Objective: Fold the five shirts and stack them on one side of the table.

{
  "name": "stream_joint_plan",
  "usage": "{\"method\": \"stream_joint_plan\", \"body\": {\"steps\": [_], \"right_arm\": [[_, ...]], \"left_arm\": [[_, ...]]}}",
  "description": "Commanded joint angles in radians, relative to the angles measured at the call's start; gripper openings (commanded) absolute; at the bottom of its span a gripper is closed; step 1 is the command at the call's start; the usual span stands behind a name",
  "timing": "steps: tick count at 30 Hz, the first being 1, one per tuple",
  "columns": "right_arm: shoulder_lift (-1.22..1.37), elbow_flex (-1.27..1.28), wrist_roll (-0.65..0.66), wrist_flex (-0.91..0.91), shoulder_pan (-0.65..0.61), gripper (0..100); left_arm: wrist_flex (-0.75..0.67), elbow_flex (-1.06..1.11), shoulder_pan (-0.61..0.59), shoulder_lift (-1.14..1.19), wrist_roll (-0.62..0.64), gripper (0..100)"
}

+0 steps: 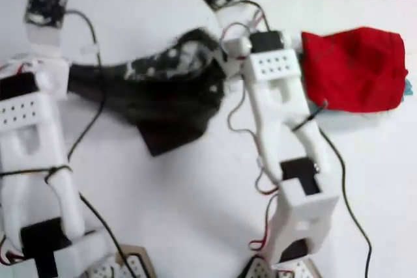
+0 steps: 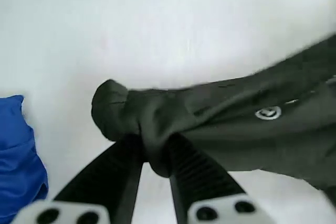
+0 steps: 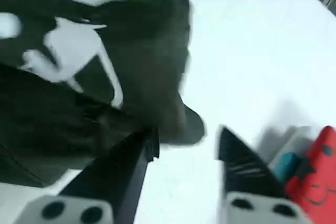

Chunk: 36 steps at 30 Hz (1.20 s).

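Closest in, the left gripper (image 2: pixel 155 148) is clamped on a bunched corner of the black shirt (image 2: pixel 236 124), which stretches rumpled across the far middle of the table (image 1: pixel 195 213), between the two arms. At its right end the right gripper (image 3: pixel 184 156) stands with jaws apart, the cloth just beside one finger and not pinched. A folded red shirt (image 1: pixel 352 69) lies at the far right, over something teal, and a blue shirt (image 2: pixel 18 156) lies near the left gripper. To fold this one well, I judge the right gripper should take the opposite corner firmly. Both should then draw the cloth taut and flat before any crease, keeping clear of the red shirt.
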Motion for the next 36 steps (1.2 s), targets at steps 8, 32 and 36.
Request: {"method": "stream_joint_plan", "body": {"steps": [8,32,36], "right_arm": [[-0.058,-0.278,-0.025,0.501,-0.165,32.2],[0.048,0.193,-0.166,0.236,-0.516,32.2],[0.05,0.276,-0.164,0.162,-0.561,29.4]], "left_arm": [[-0.391,0.314,-0.012,-0.006,-0.029,3],[-0.583,0.473,-0.189,0.023,0.465,3],[-0.577,0.421,-0.189,0.117,0.479,3]]}}
